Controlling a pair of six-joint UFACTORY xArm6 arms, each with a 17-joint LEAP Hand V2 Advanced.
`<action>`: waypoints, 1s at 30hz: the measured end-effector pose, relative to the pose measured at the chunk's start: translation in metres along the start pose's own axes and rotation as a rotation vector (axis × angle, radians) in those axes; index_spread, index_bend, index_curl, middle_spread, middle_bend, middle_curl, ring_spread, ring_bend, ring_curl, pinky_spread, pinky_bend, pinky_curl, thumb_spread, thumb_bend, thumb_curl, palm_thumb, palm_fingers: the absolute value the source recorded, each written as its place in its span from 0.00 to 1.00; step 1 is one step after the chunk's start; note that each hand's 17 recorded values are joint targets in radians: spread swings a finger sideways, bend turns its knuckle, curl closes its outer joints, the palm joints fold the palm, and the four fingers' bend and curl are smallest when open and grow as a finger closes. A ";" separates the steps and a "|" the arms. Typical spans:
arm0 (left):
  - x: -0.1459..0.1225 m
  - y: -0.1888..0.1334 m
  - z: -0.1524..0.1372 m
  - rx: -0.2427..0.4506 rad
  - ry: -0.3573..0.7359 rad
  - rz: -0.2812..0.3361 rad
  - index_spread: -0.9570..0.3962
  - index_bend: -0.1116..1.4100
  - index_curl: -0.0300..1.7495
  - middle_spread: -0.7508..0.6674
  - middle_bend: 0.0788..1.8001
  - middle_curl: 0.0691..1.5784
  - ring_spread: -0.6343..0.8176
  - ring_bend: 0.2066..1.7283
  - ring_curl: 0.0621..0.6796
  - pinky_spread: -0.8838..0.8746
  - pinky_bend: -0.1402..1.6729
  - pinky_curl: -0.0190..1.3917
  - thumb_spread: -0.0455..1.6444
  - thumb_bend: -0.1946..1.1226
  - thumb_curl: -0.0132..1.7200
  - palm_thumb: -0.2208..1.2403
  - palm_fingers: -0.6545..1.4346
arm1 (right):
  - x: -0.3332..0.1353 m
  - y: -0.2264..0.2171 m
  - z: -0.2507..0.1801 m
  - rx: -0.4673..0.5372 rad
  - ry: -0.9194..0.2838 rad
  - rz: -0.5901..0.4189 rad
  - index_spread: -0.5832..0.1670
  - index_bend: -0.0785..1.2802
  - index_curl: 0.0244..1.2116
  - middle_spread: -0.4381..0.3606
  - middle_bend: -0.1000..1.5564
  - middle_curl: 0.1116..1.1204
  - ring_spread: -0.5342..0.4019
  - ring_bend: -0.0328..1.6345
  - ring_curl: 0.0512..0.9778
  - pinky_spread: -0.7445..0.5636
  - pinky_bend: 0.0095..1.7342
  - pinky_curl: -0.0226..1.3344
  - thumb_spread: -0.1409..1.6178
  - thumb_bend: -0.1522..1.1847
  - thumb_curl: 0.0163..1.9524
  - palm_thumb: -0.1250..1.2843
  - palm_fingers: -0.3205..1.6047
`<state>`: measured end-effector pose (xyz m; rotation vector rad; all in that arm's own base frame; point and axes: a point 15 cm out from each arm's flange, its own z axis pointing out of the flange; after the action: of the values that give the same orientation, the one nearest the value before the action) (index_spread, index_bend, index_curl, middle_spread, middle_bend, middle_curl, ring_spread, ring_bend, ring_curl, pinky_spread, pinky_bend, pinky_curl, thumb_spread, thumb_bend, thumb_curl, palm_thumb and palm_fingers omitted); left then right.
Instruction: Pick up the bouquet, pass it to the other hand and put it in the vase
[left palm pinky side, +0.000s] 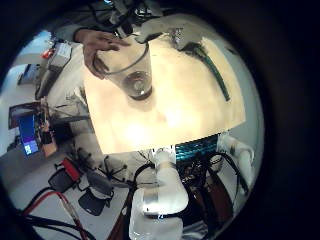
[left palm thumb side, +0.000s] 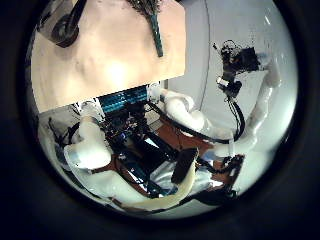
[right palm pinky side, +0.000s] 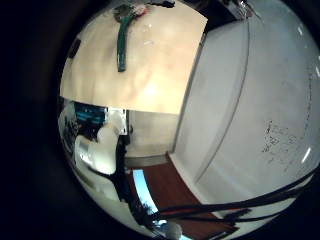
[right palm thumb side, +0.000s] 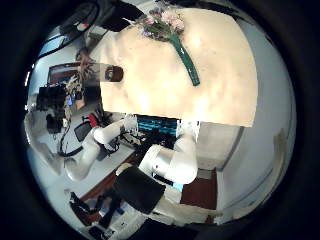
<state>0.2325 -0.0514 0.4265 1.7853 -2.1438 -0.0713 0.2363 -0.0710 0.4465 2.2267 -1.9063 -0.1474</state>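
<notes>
- The left hand (left palm pinky side: 160, 200) hangs high above the near edge of the table (left palm pinky side: 170, 115). Its fingers (left palm thumb side: 90, 150) are loosely spread and hold nothing.
- The right hand (right palm thumb side: 165, 160) is also well above the table's near edge. Its fingers (right palm pinky side: 98, 148) are relaxed and empty.
- The bouquet (right palm thumb side: 175, 35) lies flat on the table, well apart from both sets of fingers and far out beyond their tips.
- Its flower heads (right palm thumb side: 160, 20) lie towards the far edge, and its long stem (right palm thumb side: 188, 62) points back across the top towards the hands.
- From the left palm the stem (left palm pinky side: 215, 65) runs slantwise close to one side edge of the table, clear of the left fingers.
- The vase (left palm pinky side: 130, 70) stands upright on the table, well apart from the bouquet and far from every finger.
- A person's hand (left palm pinky side: 98, 45) grips the rim of the vase from the far side.
- From the right palm the vase (right palm thumb side: 112, 72) sits close to the side edge of the table, opposite the stem.
- Bare table top lies between the fingertips and the bouquet, and between bouquet and vase.
- Neither robot hand touches the table, the bouquet or the vase.
</notes>
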 end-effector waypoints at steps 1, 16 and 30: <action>0.000 0.001 0.000 -0.002 -0.001 0.000 0.72 0.18 0.20 0.81 0.07 0.17 0.83 0.19 0.24 0.87 0.32 0.14 0.60 0.13 0.17 0.16 0.33 | 0.000 0.000 0.000 0.000 0.001 -0.004 0.22 0.18 0.23 0.50 0.25 0.24 0.62 0.39 0.12 0.86 0.26 0.16 0.74 0.10 0.12 0.12 0.37; 0.022 0.004 -0.001 -0.013 0.029 0.050 0.72 0.19 0.20 0.81 0.07 0.17 0.83 0.19 0.24 0.87 0.32 0.13 0.61 0.13 0.18 0.17 0.33 | -0.003 0.011 -0.001 0.030 0.004 -0.039 0.23 0.18 0.22 0.48 0.26 0.24 0.57 0.41 0.13 0.83 0.27 0.16 0.74 0.10 0.12 0.12 0.39; 0.054 0.000 0.044 -0.069 0.019 0.213 0.71 0.19 0.20 0.81 0.07 0.17 0.83 0.18 0.23 0.88 0.31 0.13 0.66 0.13 0.18 0.25 0.34 | 0.047 -0.054 0.067 -0.030 -0.157 0.167 0.37 0.19 0.23 0.42 0.30 0.26 0.40 0.54 0.17 0.67 0.31 0.13 0.71 0.11 0.14 0.19 0.48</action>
<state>0.2117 -0.1116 0.3979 1.5054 -2.2745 -0.0734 0.2816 -0.1155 0.3719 2.0808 -2.1460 -0.3309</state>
